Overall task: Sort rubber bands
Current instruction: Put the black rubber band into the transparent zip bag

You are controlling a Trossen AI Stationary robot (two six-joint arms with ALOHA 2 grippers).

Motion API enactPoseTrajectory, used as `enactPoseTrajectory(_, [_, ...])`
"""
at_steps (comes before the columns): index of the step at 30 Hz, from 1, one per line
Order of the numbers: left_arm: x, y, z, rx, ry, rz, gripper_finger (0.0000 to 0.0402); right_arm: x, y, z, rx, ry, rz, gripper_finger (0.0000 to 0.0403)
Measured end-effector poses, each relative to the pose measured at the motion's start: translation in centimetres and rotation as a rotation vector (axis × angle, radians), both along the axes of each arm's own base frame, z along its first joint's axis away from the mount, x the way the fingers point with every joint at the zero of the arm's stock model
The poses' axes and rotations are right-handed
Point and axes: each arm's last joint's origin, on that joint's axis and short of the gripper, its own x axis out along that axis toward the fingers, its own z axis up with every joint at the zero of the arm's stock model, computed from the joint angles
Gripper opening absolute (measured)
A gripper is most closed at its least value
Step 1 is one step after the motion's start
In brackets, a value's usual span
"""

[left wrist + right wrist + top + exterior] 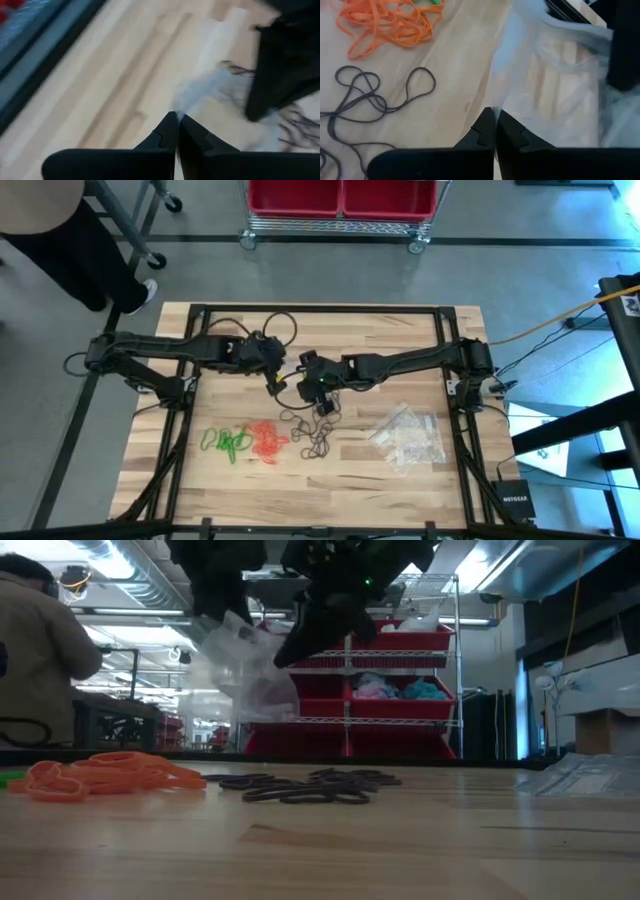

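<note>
A person in dark trousers (75, 250) is standing beyond the table's (420, 340) far left corner, on grey floor. On the pale wooden planks near the front edge, the green rubber bands (228, 443) are lying furthest left, the orange-red rubber bands (267, 440) are heaped just beside them, and the black rubber bands (315, 435) are sprawling towards the middle. Above them, mid-table, the left gripper (272, 375) is hanging with its fingers pinched together on a clear plastic bag (245, 665) held up in the air. The right gripper (308, 383) is meeting it from the other side, fingers likewise closed on the same film. More clear bags (408, 438) are lying towards the front right corner. Behind the far edge a wire rack with red bins (345, 202) is standing.
</note>
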Motion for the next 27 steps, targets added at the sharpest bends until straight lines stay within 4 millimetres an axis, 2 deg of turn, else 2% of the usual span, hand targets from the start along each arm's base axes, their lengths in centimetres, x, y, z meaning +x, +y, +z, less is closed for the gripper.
enactPoseTrajectory(3, [0.2,-0.1,-0.1,-0.012,0.002,-0.041,0.0,0.0,0.0,0.0,0.011,-0.001,-0.012,0.0])
enactPoseTrajectory(10, [-1.0,0.7,0.1,0.026,0.06,0.042,0.0,-0.3,0.0,-0.2,0.031,0.041,-0.015,0.0])
enactPoseTrajectory(15, [-0.1,0.6,0.2,-0.028,-0.01,-0.027,0.0,0.2,-0.2,0.2,0.035,-0.03,-0.022,0.0])
enactPoseTrajectory(21, [-1.5,1.0,-0.4,0.016,0.136,0.057,0.0,-0.2,0.0,-0.2,0.125,0.035,0.018,0.0])
enactPoseTrajectory(24, [-0.9,0.9,-0.3,0.003,0.091,0.023,0.0,-0.1,0.1,-0.1,0.13,0.02,0.024,0.0])
enactPoseTrajectory(27, [-0.4,0.7,-0.1,0.026,0.047,-0.018,0.0,0.1,-0.3,0.1,0.216,-0.006,0.031,0.0])
